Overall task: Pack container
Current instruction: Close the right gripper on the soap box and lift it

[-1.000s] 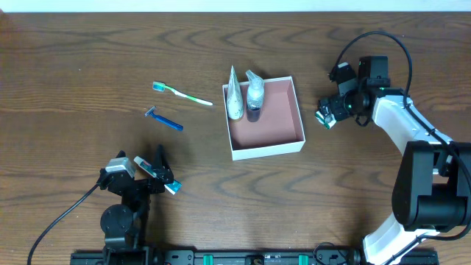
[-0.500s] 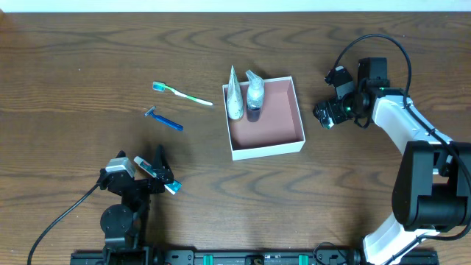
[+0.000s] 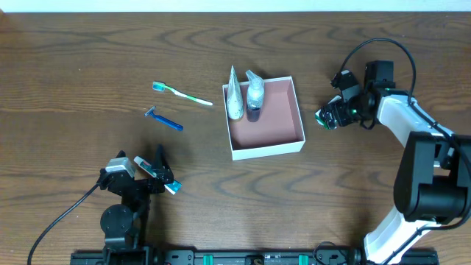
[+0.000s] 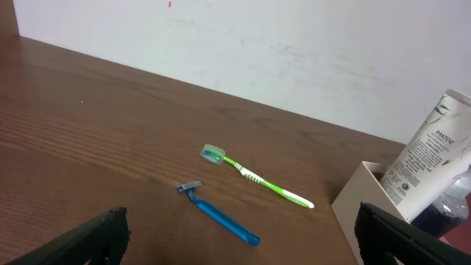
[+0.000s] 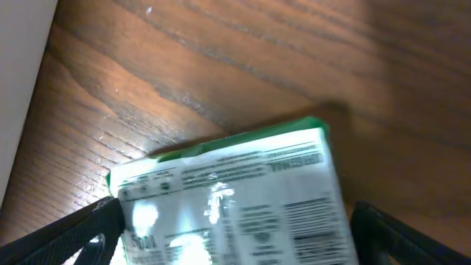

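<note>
The container (image 3: 281,119), a shallow white-walled box with a pink inside, sits mid-table. A white tube (image 3: 234,99) and a small bottle (image 3: 255,96) lean at its far left corner. A green-and-white packet (image 3: 321,118) lies on the table to the right of the container. My right gripper (image 3: 328,115) stands open around it. In the right wrist view the packet (image 5: 235,191) fills the gap between the fingers of this gripper (image 5: 239,232). My left gripper (image 3: 158,177) rests open at the front left. Its wrist view shows nothing between the fingers of the left gripper (image 4: 246,239).
A green toothbrush (image 3: 182,93) and a blue razor (image 3: 165,120) lie left of the container. The left wrist view shows the toothbrush (image 4: 257,178), the razor (image 4: 221,217), the container's corner (image 4: 357,199) and the tube (image 4: 430,158) ahead.
The right wrist has shifted slightly lower and re-angled over the packet, which stays in place. The left arm has not moved.
</note>
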